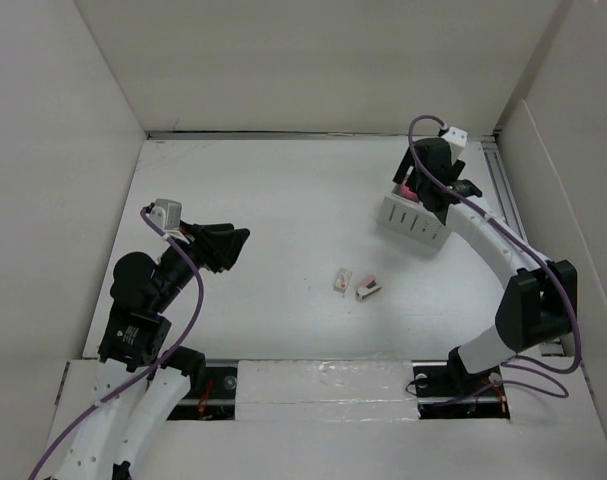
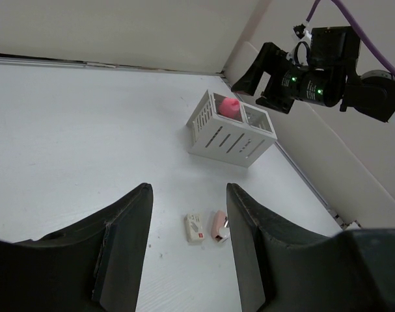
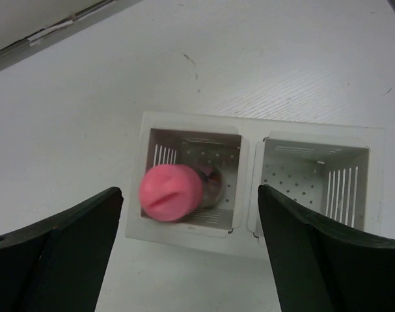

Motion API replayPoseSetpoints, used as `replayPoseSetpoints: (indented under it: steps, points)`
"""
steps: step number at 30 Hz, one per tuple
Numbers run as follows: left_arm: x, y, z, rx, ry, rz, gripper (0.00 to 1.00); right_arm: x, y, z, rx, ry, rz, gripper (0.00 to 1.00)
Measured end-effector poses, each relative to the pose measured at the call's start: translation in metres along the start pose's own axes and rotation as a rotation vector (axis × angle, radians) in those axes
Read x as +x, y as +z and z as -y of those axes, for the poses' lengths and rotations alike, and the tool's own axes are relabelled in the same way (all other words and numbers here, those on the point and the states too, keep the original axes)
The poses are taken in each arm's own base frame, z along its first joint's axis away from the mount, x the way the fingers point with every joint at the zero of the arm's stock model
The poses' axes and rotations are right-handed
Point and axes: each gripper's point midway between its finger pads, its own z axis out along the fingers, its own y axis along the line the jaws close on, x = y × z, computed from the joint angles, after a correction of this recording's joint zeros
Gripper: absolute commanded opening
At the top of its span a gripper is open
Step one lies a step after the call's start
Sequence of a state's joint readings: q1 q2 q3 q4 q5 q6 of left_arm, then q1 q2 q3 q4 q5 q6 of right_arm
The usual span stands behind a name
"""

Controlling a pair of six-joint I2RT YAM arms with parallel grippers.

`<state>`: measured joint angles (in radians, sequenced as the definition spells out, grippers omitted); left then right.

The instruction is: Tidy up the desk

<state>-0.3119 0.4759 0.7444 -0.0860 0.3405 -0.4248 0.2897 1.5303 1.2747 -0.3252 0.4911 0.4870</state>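
Note:
The white desk (image 1: 283,190) holds a white two-compartment box (image 1: 415,222) at the back right. A pink-capped object (image 3: 171,193) sits tilted in one compartment, blurred; the other compartment (image 3: 314,179) is empty. My right gripper (image 3: 189,195) hangs just above the box with its jaws wide open, touching nothing. Near the middle of the desk lie a small white block (image 1: 342,280) and a pink-and-white piece (image 1: 368,288), side by side. At the left, my left gripper (image 1: 235,246) points toward them, open, with nothing between its fingers (image 2: 129,221).
White walls enclose the desk on three sides. A metal rail (image 1: 503,185) runs along the right edge close behind the box. In the left wrist view the two small pieces (image 2: 196,228) lie on the desk ahead of the gap between the fingers.

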Motion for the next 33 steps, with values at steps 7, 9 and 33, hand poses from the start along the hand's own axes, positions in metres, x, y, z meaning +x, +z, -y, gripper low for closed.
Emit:
replayPoseSetpoints:
  steps: [7,9,33]
  points:
    - [0.001,0.001,-0.001,-0.003,-0.002,-0.005,0.46,-0.002,-0.019,-0.012,-0.024,-0.016,0.019,0.62]
    - [0.002,0.002,-0.001,-0.004,-0.003,-0.008,0.46,-0.008,-0.040,-0.022,-0.068,-0.011,0.044,0.23]
    - [0.006,0.005,-0.003,-0.003,-0.010,-0.031,0.46,0.259,-0.158,-0.021,-0.297,-0.075,-0.493,0.80]
